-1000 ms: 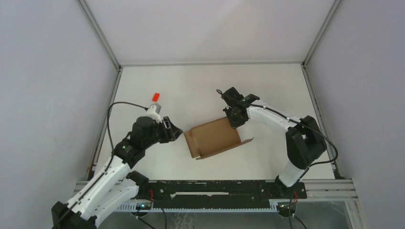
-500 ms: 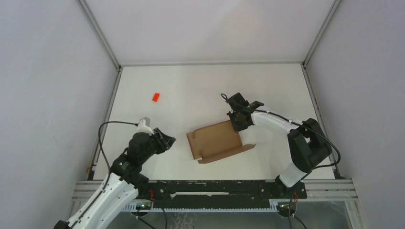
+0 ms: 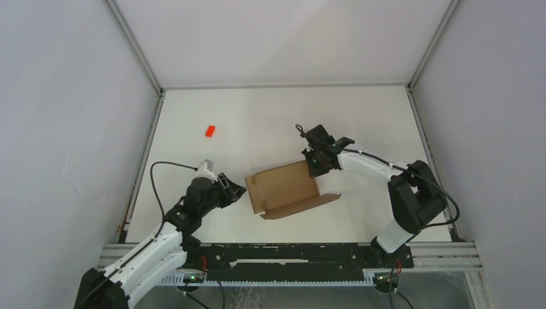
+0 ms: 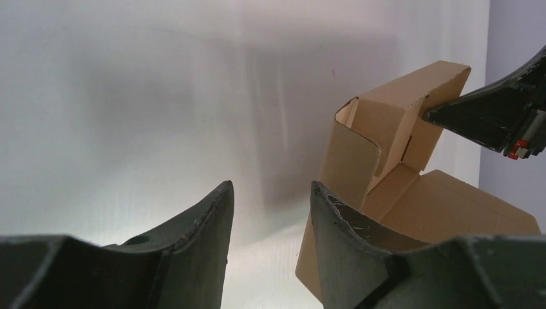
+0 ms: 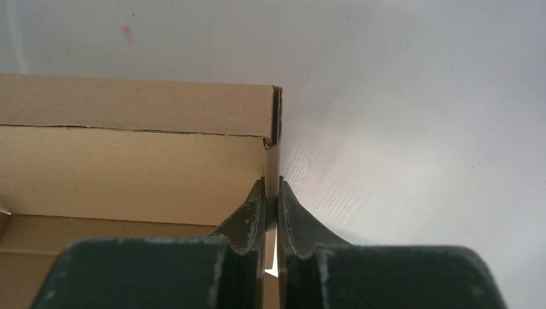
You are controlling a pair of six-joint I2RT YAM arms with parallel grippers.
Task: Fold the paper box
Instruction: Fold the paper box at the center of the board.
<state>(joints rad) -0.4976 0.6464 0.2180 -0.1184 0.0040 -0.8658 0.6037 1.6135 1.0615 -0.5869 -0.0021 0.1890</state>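
The half-formed box [image 3: 284, 187] sits at the middle of the table [image 3: 257, 116], its far-right wall pinched by the right gripper [image 3: 315, 165], while the left gripper [image 3: 238, 189], jaws apart and empty, hovers beside the left end, whose flap probably needs folding in next.

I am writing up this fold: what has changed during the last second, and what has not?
The left gripper, jaws open and empty, drew back toward the near edge, then came forward again to the left end of the paper box. The box shifted a little with the right arm. The right gripper stays clamped on the box's far right wall. The red block has not moved.
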